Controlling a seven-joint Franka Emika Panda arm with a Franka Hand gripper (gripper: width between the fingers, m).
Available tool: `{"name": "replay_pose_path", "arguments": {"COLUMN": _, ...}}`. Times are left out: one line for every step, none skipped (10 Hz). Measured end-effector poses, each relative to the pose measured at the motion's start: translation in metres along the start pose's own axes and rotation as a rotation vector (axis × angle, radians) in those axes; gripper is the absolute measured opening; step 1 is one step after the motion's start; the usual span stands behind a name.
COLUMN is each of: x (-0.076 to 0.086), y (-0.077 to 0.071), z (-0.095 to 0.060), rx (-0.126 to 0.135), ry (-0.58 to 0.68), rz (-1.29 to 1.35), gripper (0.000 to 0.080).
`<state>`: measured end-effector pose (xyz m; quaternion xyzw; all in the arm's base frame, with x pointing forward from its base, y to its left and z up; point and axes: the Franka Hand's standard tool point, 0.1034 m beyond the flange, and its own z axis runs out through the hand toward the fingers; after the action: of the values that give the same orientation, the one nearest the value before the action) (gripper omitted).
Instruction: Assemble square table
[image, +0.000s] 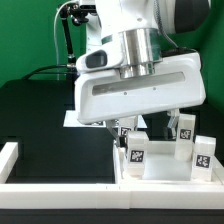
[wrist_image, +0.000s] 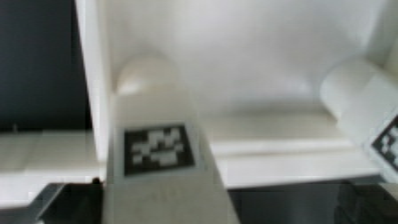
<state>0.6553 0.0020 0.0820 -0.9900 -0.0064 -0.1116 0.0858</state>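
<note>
Look first at the square table (image: 160, 165): you find it low and right of centre in the exterior view, where its white top seems to lie flat against the long white border wall (image: 60, 187) that runs along the bottom of that frame. Several legs already stick out from it; one leg (image: 136, 150) with a black-and-white tag shows near the middle, and another leg (image: 203, 152) sits at the far right. How many legs are fully seated, I cannot tell, though the arm hides little of the top.

In the wrist view the picture is blurred. A white surface fills most of it, with a round socket-like form in the upper left and a tag (wrist_image: 160, 146) on a white bar in the lower middle.

The gripper (image: 128, 128) hangs directly above the table, and its wide white body covers the centre of the exterior view. Its fingers stand fully apart, and I see nothing held between them.

I judge that you are in the leg-fitting stage, between one grasp and the next. The next move probably calls for a careful lowering around one leg or the rim of the top, centring it between the fingers before you close them.
</note>
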Motion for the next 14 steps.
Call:
{"name": "replay_pose_path", "arguments": {"x": 0.0007, "y": 0.0105, "z": 0.0001, "rx": 0.004, "ry": -0.045, "rz": 0.004, "gripper": 0.0649}}
{"name": "replay_pose_path", "arguments": {"x": -0.0068, "y": 0.0122, "z": 0.0034, "rx": 0.015, "ry": -0.117, "rz": -0.005, "gripper": 0.0649}}
{"name": "replay_pose_path", "arguments": {"x": -0.0068, "y": 0.0129, "z": 0.0049, "rx": 0.016, "ry": -0.120, "rz": -0.003, "gripper": 0.0649}}
{"name": "replay_pose_path", "arguments": {"x": -0.0068, "y": 0.0127, "z": 0.0049, "rx": 0.017, "ry": -0.119, "rz": 0.003, "gripper": 0.0649}}
{"name": "replay_pose_path", "arguments": {"x": -0.0069, "y": 0.0126, "z": 0.0050, "rx": 0.016, "ry": -0.120, "rz": 0.021, "gripper": 0.0626}}
{"name": "replay_pose_path", "arguments": {"x": -0.0069, "y": 0.0123, "z": 0.0051, "rx": 0.015, "ry": -0.120, "rz": 0.060, "gripper": 0.0626}}
{"name": "replay_pose_path", "arguments": {"x": -0.0070, "y": 0.0119, "z": 0.0052, "rx": 0.013, "ry": -0.120, "rz": 0.129, "gripper": 0.0448}}
{"name": "replay_pose_path", "arguments": {"x": -0.0073, "y": 0.0131, "z": 0.0053, "rx": 0.009, "ry": -0.121, "rz": 0.163, "gripper": 0.0314}}
{"name": "replay_pose_path", "arguments": {"x": -0.0079, "y": 0.0155, "z": 0.0054, "rx": 0.002, "ry": -0.121, "rz": 0.243, "gripper": 0.0314}}
{"name": "replay_pose_path", "arguments": {"x": -0.0079, "y": 0.0146, "z": 0.0057, "rx": 0.000, "ry": -0.122, "rz": 0.283, "gripper": 0.0292}}
{"name": "replay_pose_path", "arguments": {"x": -0.0078, "y": 0.0139, "z": 0.0058, "rx": -0.001, "ry": -0.121, "rz": 0.359, "gripper": 0.0292}}
{"name": "replay_pose_path", "arguments": {"x": -0.0076, "y": 0.0132, "z": 0.0061, "rx": -0.002, "ry": -0.121, "rz": 0.412, "gripper": 0.0292}}
{"name": "replay_pose_path", "arguments": {"x": -0.0068, "y": 0.0118, "z": 0.0073, "rx": -0.009, "ry": -0.119, "rz": 0.562, "gripper": 0.0292}}
{"name": "replay_pose_path", "arguments": {"x": -0.0036, "y": 0.0111, "z": 0.0080, "rx": -0.007, "ry": -0.117, "rz": 0.726, "gripper": 0.0292}}
